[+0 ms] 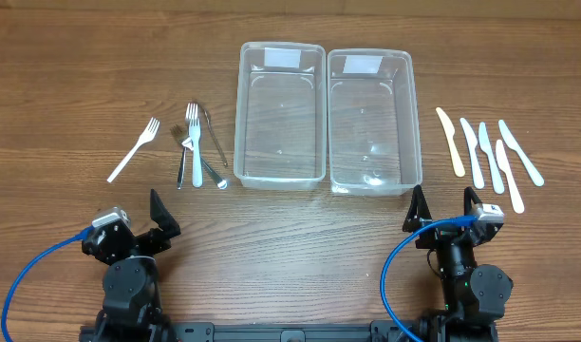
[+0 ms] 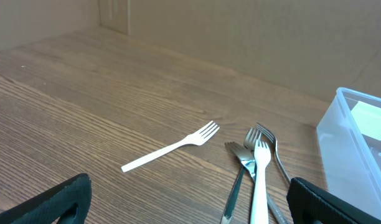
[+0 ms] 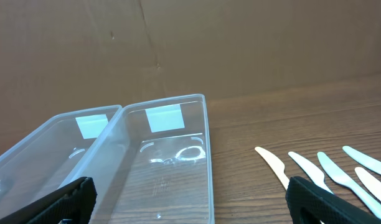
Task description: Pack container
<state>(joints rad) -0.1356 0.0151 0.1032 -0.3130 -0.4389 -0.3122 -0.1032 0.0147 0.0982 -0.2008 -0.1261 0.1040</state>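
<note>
Left gripper (image 1: pixel 137 220) wide open, empty | lone white fork (image 1: pixel 134 149), fork pile (image 1: pixel 194 142) on table (image 1: pixel 300 247) | clear containers (image 1: pixel 281 123) empty, centre | right gripper (image 1: pixel 446 207) wide open, empty | plastic knives (image 1: pixel 488 152) far right | step: pre-grasp; next: reach nearest cutlery

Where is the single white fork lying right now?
In the overhead view, the white fork lies alone at far left, just left of the fork cluster, not touching it.

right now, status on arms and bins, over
Left end effector open, right end effector open. Bins empty. Forks, knives unpacked, nothing blocking.
</note>
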